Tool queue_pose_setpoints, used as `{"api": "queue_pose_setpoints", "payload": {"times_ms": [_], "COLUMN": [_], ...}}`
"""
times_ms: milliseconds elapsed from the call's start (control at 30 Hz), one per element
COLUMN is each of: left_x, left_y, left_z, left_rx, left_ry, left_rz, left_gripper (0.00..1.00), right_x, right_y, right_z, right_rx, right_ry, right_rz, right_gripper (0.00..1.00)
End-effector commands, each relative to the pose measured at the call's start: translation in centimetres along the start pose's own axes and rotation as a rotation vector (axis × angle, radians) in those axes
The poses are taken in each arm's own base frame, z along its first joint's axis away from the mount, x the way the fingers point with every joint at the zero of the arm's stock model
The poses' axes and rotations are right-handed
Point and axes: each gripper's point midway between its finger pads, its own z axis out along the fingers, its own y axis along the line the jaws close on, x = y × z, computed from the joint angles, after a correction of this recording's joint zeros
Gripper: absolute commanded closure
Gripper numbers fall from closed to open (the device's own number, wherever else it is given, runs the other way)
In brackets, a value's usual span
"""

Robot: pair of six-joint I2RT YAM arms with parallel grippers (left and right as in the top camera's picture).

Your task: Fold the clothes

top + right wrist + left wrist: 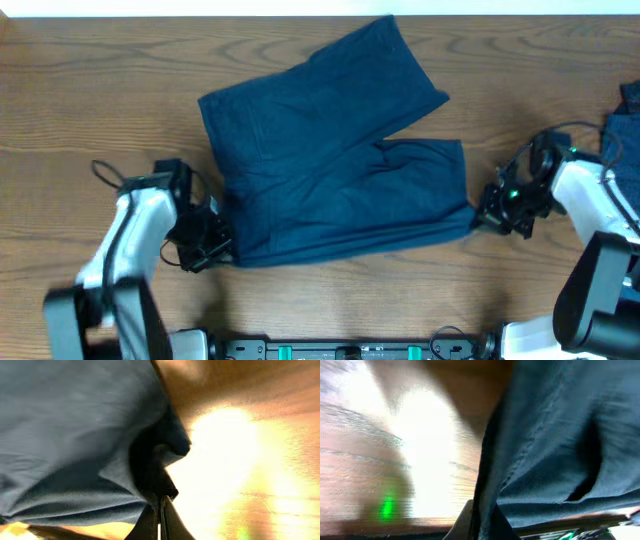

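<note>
Overhead: navy shorts (330, 160) spread flat at middle of wooden table (80, 90), one leg toward far edge, other leg toward right. Near-left corner pinched tight in left gripper (215, 245); near-right corner pinched tight in right gripper (485, 215). Brighter blue cloth (625, 120) at right edge.

Brown wood-grain bench (90, 90), and one big item is spread across it: the clothes (330, 170), dark navy, lying flat between the left hand (213, 243) and the right hand (482, 215). One leg angles away from both hands toward the far edge. The other runs sideways, its end right at the right hand. The near corner on the other side sits at the left hand. Out past the right hand, at the bench's side edge, lies a brighter blue fabric heap (625, 125), well apart from the navy piece.
</note>
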Motion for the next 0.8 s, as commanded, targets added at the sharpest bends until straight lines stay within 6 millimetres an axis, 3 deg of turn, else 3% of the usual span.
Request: {"api": "queue_pose_setpoints", "payload": {"times_ms": [0,200,367,533,700,767], "left_x": [-0.8,1.3,3.3,5.7,8.0,8.2], "left_y": [0.3,-1.5,-2.7,-4.1,-5.0,-5.1], "left_z": [-3.1,-6.2,-7.7,-8.4,-8.4,-8.4], "left_rx": [-0.033,0.062,0.136,0.236,0.269,0.264], "left_ry": [-0.152,-0.289,-0.345,-0.340,-0.320,-0.321], "left_rz": [0.060,0.125,0.166,0.203,0.270,0.289], "left_gripper": [0.94,0.94,0.94,0.94,0.94,0.94], "right_x": [-2.5,-3.1,-2.8,-2.7,-2.6,-2.3], "right_y": [-0.2,0.9,0.7,0.0,-0.3,0.5], "right_z": [-4.6,-10.8,-14.0,-17.3,-22.2,-22.4], "right_rx": [0.021,0.006,0.034,0.044,0.027,0.005], "right_ry": [-0.170,-0.345,-0.420,-0.490,-0.613,-0.605], "right_rz": [-0.014,-0.032,-0.009,0.077,0.125,0.108], "right_gripper": [0.99,0.99,0.99,0.99,0.99,0.99]}}
